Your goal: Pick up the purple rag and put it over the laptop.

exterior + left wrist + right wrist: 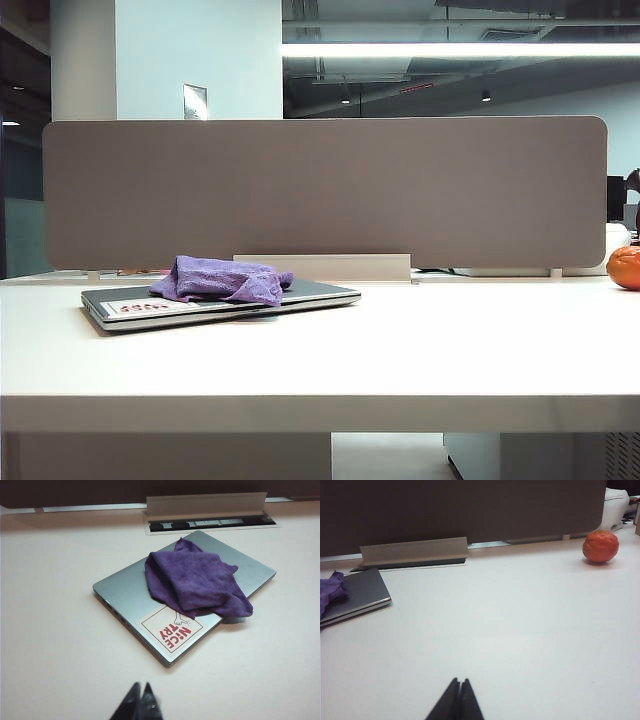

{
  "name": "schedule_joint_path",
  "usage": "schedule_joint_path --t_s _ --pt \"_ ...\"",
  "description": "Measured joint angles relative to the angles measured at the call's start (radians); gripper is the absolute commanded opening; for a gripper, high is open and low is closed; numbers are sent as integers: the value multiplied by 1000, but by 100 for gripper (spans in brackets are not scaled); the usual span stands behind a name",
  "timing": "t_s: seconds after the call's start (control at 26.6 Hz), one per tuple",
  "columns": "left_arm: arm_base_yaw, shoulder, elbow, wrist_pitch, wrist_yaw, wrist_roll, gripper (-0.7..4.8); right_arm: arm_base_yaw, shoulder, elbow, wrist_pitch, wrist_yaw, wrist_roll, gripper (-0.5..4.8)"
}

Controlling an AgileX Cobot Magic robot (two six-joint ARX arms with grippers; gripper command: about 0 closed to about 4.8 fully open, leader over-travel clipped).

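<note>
Purple rag (pixel 225 279) is lying bunched on the closed laptop (pixel 320 292) at the table's (pixel 400 350) left in the exterior view, with broad bare tabletop spreading rightward to an orange ball (pixel 625 267). From the left wrist, the rag (pixel 195 582) is draping past the laptop's (pixel 122 592) edge, a sticker (pixel 172 628) is reading "NICE TRY", and the left gripper (pixel 141 700) is hovering pinched together, empty. From the right wrist, the right gripper (pixel 456 700) is likewise hanging closed and empty over open table.
</note>
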Motion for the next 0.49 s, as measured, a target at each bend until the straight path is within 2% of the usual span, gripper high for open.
schedule_joint_path --t_s 0.23,0.49 --pt "0 -285 -150 -20 0 -75 -6 0 0 0 0 0 0 22" --pt "0 -438 -198 -69 1 -79 -6 0 0 0 0 0 0 22"
